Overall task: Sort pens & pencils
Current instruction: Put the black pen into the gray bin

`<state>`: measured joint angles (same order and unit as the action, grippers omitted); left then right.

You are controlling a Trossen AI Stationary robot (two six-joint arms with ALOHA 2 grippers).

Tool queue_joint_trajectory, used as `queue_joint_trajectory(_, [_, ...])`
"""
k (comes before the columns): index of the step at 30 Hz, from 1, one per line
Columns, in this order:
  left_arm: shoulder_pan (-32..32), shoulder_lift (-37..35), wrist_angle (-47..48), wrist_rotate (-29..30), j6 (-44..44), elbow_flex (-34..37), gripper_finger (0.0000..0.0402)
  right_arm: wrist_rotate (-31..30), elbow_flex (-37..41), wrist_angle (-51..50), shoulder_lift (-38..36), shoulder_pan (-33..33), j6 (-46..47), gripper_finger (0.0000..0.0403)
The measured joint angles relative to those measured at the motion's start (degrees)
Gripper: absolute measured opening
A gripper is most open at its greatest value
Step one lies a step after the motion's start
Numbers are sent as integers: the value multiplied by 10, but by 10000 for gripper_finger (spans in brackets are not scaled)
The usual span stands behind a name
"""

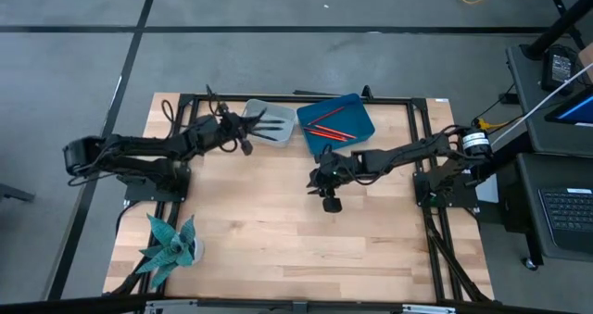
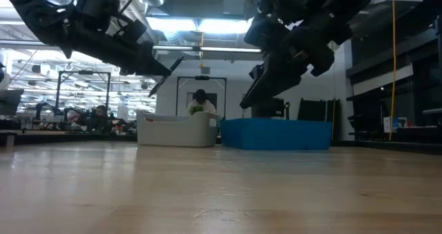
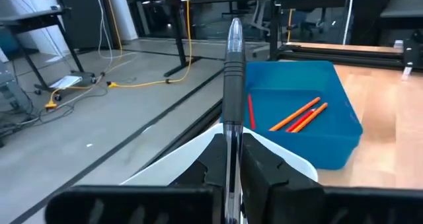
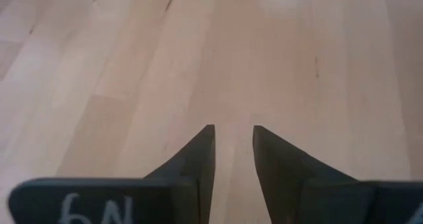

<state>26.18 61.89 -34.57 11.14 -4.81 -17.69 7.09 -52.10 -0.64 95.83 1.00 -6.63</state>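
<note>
My left gripper [image 1: 252, 126] is over the near left part of the white tray [image 1: 274, 129], shut on a dark pen [image 3: 233, 65] with a clear barrel. The pen sticks out past the fingers toward the blue tray [image 3: 330, 135]. Four red and orange pencils [image 3: 299, 115] lie on the blue tray's floor [image 1: 357, 119]. My right gripper [image 1: 324, 179] hangs open above bare table in front of the blue tray, with nothing between its fingers [image 4: 233, 135]. In the low view the left arm's pen tip [image 2: 168, 72] and the right gripper [image 2: 266, 82] are both well above the table. My left gripper pinches the pen between its two fingers [image 3: 261, 159], on the clear lower part of the barrel [image 3: 231, 128]. The pen stands crosswise to the fingers and its dark grip and tip reach out beyond them. It is lifted clear above the white tray.
The white tray [image 2: 176, 129] and blue tray [image 2: 276, 134] sit side by side at the table's far edge. A teal artificial plant [image 1: 170, 244] stands at the near left corner. Bare wood [image 4: 218, 52] spreads across the table's middle and near side.
</note>
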Motion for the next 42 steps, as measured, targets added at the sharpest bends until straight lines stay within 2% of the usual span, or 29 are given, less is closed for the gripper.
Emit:
queue_joint_trajectory(5, [43, 0, 0, -22, -4, 0, 16, 0, 0, 0, 0, -15, -15, 103])
queue_joint_trajectory(10, [81, 2, -12, -69, -4, 0, 16, 0, 0, 0, 0, -31, -17, 103])
queue_joint_trajectory(16, [114, 37, -22, -121, -4, -16, 16, 0, 0, -1, 0, -47, -29, 103])
queue_joint_trajectory(21, [122, 101, -13, -139, -16, -69, 16, 0, 0, -8, 0, -57, -29, 103])
queue_joint_trajectory(29, [122, 181, 72, -152, -37, -149, 16, 5, 0, -44, 0, -58, -29, 103])
queue_joint_trajectory(36, [122, 196, 92, -152, -45, -163, 16, 5, 0, -53, 0, -58, -28, 103])
queue_joint_trajectory(42, [125, 194, 166, -182, -65, -163, 16, 5, 0, -53, 0, -58, -27, 103])
